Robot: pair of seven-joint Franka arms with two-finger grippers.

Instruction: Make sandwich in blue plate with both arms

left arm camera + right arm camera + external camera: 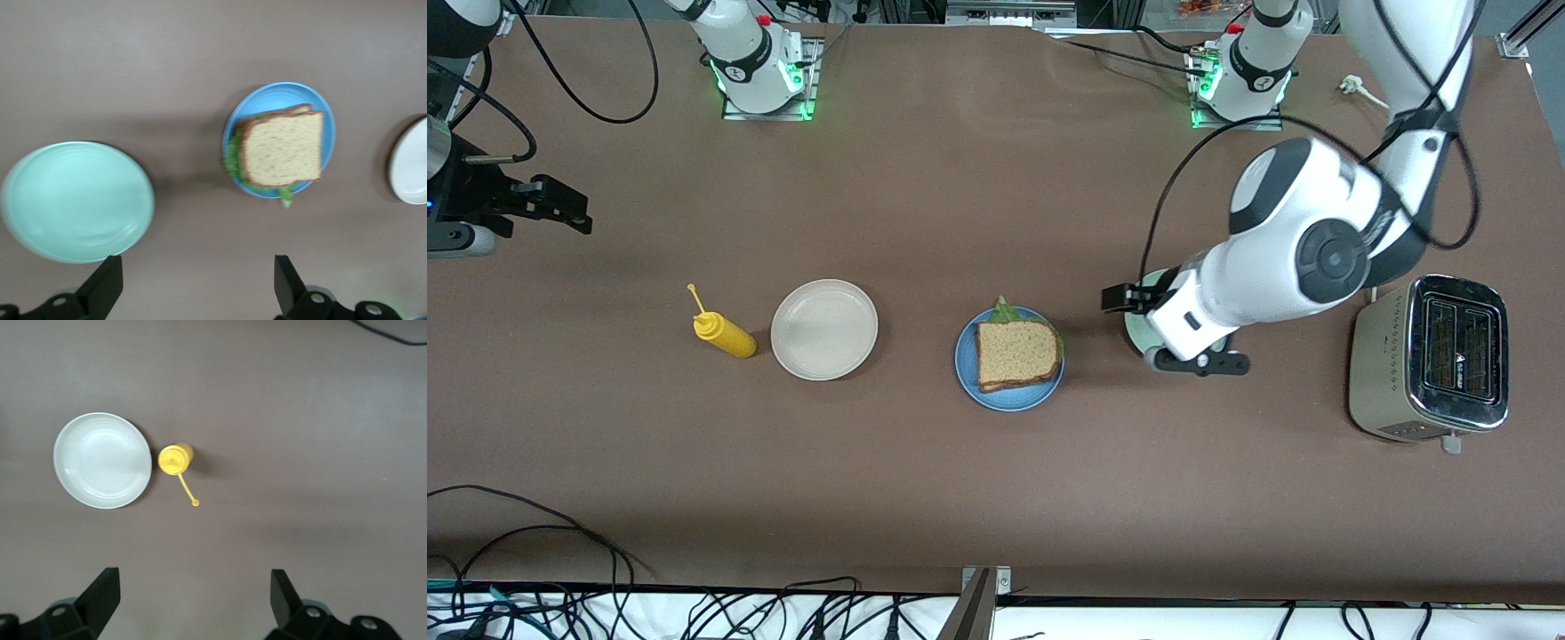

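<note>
Sandwich [1018, 355] seen stacked on blue plate [1009, 398], lettuce at 12 o'clock; assembly judged complete. Left gripper [193, 283] over green plate [77, 200], jaws open, empty. Right gripper [193, 600] parked over tabletop [996, 498] near bottle [175, 459], jaws open, waiting.

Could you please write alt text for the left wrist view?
A sandwich with lettuce sits on a blue plate, between an empty pale green plate and a beige plate's edge. The open left gripper hangs above the table.
</note>
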